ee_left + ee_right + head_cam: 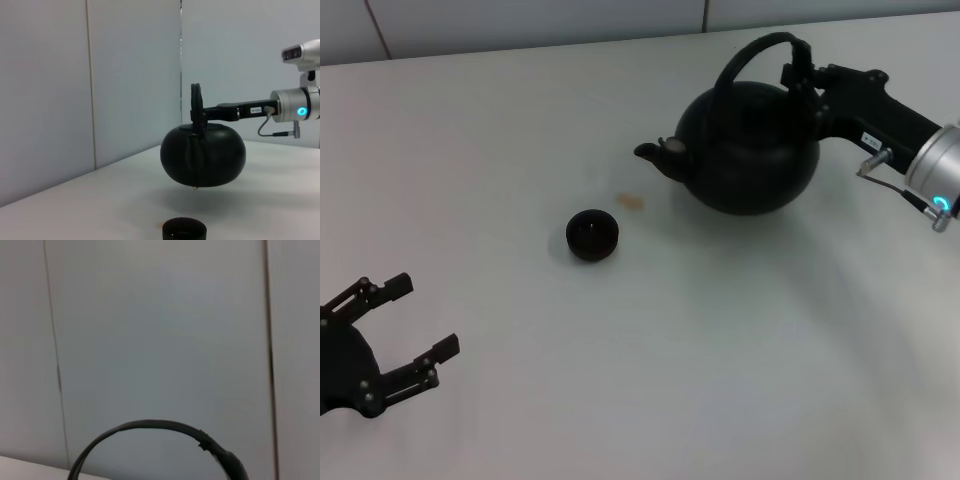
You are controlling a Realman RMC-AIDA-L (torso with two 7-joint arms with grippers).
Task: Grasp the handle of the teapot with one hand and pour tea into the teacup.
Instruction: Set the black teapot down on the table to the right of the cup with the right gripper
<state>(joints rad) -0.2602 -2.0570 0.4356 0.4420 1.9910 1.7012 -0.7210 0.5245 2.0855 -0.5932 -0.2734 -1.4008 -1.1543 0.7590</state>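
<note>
Your right gripper (803, 75) has its fingers closed on the handle (752, 55), holding the teapot (750, 148) clear above the bench (720, 350). Its spout faces the teacup (592, 235), which sits well apart. A small tea (632, 202) splash lies between them. Pouring appears finished. The left gripper (415, 335) rests spread wide, empty, far from the teacup; open bench surrounds it.

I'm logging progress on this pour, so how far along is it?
Done: the right pincer is shut on the handle, and the teapot is lifted off the table. In hand: carrying it, spout toward the teacup. A small tea splash lies beside the cup. Left: setting the teapot down. The left pincer idles open.
</note>
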